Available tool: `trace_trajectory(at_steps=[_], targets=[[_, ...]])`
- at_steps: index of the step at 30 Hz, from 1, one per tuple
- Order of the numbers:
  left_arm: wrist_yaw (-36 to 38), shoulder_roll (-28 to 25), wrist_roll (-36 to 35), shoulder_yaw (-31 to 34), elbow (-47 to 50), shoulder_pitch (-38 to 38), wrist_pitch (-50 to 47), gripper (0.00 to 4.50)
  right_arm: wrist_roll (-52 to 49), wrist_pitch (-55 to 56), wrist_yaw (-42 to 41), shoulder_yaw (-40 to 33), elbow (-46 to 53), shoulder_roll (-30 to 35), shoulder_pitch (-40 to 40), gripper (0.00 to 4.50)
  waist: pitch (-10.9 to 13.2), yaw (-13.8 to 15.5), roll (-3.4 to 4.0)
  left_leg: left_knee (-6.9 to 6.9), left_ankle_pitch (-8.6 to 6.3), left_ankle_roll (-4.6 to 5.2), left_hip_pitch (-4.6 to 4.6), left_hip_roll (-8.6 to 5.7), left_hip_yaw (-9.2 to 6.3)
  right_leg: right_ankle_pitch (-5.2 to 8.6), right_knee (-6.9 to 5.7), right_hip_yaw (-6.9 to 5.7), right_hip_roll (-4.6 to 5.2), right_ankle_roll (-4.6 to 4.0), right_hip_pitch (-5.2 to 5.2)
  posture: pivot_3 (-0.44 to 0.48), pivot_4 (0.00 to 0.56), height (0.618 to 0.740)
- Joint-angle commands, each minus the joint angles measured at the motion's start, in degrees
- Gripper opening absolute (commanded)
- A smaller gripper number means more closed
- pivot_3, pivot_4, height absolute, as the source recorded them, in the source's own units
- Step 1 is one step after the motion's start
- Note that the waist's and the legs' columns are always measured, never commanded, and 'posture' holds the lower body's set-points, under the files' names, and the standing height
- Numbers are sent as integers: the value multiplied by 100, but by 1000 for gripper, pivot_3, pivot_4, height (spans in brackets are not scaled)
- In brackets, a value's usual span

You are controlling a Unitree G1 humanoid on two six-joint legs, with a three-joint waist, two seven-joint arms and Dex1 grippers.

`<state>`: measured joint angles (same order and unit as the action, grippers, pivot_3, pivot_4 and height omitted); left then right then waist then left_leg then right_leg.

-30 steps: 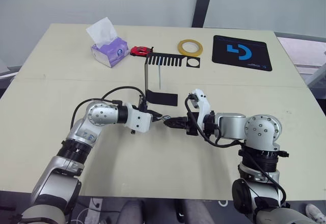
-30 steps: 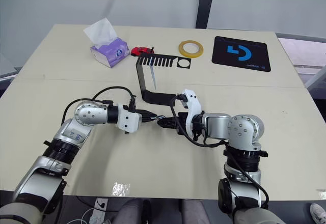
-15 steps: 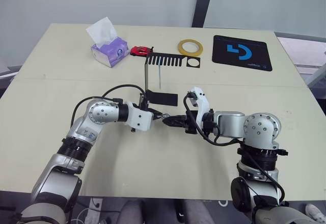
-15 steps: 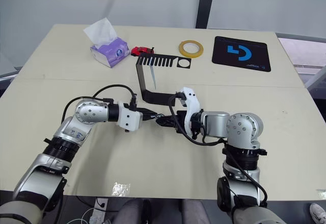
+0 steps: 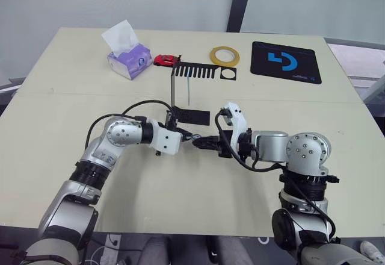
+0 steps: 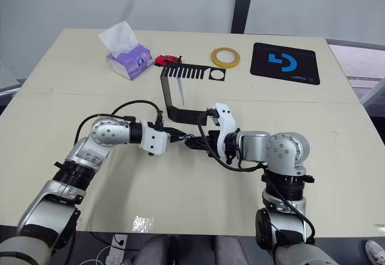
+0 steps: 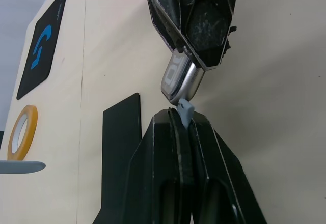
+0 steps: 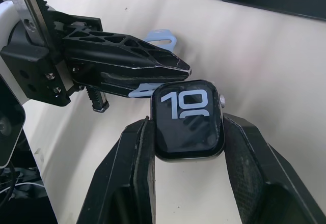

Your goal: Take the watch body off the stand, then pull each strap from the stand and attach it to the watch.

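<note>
The two grippers meet tip to tip just in front of the black stand's foot (image 5: 191, 117). My right gripper (image 5: 203, 144) is shut on the watch body (image 8: 188, 119), whose dark screen shows light digits. My left gripper (image 7: 184, 116) is shut on a pale blue-grey strap (image 7: 186, 109). The strap's end touches the edge of the watch body, and its free end curls out behind the left fingers (image 8: 162, 34). A second strap (image 5: 189, 90) hangs from the stand's comb-like top plate (image 5: 195, 71).
At the back of the table stand a purple tissue box (image 5: 128, 57), a red toy car (image 5: 166, 60), a yellow tape ring (image 5: 224, 55) and a black mat with a blue logo (image 5: 285, 62). Bare tabletop lies around both arms.
Both grippers have crept slightly toward the stand, staying tip to tip. The holds on the watch body and the strap are the same.
</note>
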<state>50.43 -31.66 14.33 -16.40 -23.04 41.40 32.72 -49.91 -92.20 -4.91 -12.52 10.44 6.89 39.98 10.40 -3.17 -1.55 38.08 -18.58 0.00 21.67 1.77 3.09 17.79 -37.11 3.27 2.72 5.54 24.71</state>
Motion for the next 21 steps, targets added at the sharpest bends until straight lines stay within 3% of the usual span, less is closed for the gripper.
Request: trace_trajectory(at_steps=[1,16,21], targets=[[-365,74,209,-19,254,115,88,0,-72,-30,-20,42,140,-149,105,1523,0,0,0,0,0,0,0,0,0,0,0,0,0,0,0,0,150,738],[-1008,27,681,-60,776,-279,210,0,-14,-30,-103,238,390,-51,-41,1523,0,-1,0,0,0,0,4,0,0,0,-1,0,2,0,5,0,150,738],[-1356,-55,977,-57,1026,-430,506,0,120,179,-385,615,671,214,-147,1523,0,-2,0,1,0,0,9,0,-2,0,-1,-2,2,0,9,0,150,738]])
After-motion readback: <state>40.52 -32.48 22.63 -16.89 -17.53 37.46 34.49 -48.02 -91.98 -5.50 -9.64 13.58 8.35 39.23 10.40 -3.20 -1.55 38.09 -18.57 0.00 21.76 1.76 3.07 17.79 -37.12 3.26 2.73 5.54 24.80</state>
